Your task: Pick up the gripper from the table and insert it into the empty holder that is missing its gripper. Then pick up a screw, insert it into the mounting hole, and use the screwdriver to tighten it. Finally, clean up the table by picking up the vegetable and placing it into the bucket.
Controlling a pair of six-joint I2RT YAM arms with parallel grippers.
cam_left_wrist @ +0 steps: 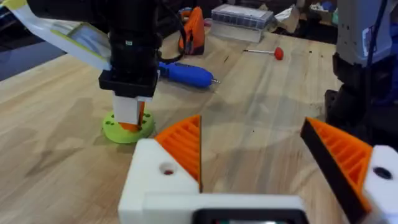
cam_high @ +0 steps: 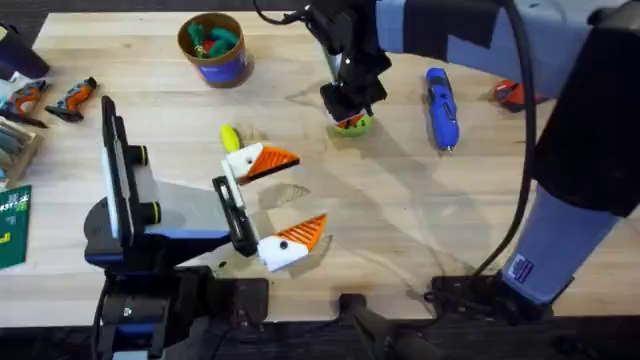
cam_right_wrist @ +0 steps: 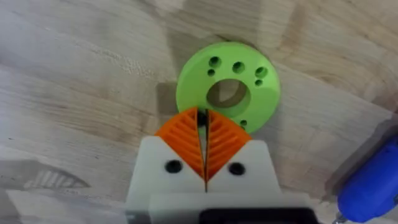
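Observation:
My right gripper (cam_high: 350,112) stands straight down on a lime-green disc with holes (cam_right_wrist: 227,68), shut, its orange tips (cam_right_wrist: 183,134) pinching a small dark screw (cam_right_wrist: 201,117) at the disc's rim. My left gripper (cam_high: 305,195) lies open near the table's middle. Both its white mounts carry orange tips. One tip, the gripper (cam_left_wrist: 339,155), has a black face and sits in its holder (cam_left_wrist: 382,183). The blue screwdriver (cam_high: 440,105) lies right of the disc. The yellow-green vegetable (cam_high: 230,137) lies beside the left gripper's far finger. At the back stands the bucket (cam_high: 212,48).
A thin rod with a red handle (cam_high: 510,93) lies at the far right. Orange-and-black tools (cam_high: 72,98) and boxes sit at the left edge. The right arm's blue body (cam_high: 560,230) rises over the table's right side.

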